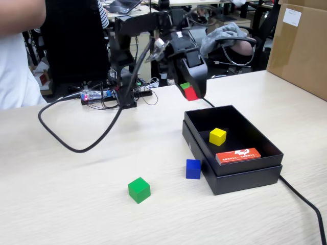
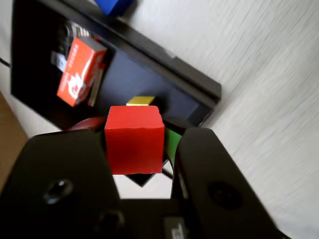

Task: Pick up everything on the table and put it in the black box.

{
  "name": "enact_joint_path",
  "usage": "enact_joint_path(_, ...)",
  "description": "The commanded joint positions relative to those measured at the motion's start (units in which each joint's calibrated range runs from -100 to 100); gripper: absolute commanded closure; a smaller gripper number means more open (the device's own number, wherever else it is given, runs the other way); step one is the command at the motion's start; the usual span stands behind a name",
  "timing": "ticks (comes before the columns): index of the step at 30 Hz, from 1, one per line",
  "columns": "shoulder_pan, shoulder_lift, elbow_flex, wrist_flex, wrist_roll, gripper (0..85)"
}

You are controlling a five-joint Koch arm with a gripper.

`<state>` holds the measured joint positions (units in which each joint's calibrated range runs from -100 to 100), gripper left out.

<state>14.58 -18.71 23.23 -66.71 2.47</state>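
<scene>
My gripper (image 1: pixel 192 93) is shut on the red cube (image 1: pixel 191 94), held in the air just above the far left corner of the black box (image 1: pixel 245 176). In the wrist view the red cube (image 2: pixel 134 139) fills the gap in the gripper (image 2: pixel 144 138), with the box (image 2: pixel 149 74) below it. A yellow cube (image 1: pixel 217 136) (image 2: pixel 141 101) lies inside the box. The blue cube (image 1: pixel 193 169) (image 2: pixel 112 5) rests on the table (image 1: pixel 61 204) against the box's left wall. A green cube (image 1: pixel 139 190) sits farther left, toward the front.
An orange-red card (image 1: pixel 238 155) (image 2: pixel 79 69) lies in the box. A brown carton (image 1: pixel 301 46) stands at the right. A black cable (image 1: pixel 76 145) loops over the left of the table and another (image 1: pixel 306 204) runs off front right. A person (image 1: pixel 15 61) stands at the far left.
</scene>
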Motion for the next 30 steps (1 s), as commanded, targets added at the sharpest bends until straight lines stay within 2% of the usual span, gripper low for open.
enact_joint_path(1,0.98,4.76,6.69,-0.21,0.59,84.5)
enact_joint_path(12,2.0,28.17,10.95,-0.38,2.98,84.3)
enact_joint_path(16,2.15,32.3,11.4,-0.38,3.86,80.7)
enact_joint_path(17,2.15,33.56,11.49,-0.72,4.1,75.5)
enact_joint_path(23,2.15,34.6,11.04,-1.33,5.18,70.2)
enact_joint_path(30,2.05,30.93,10.68,-2.45,5.27,47.2)
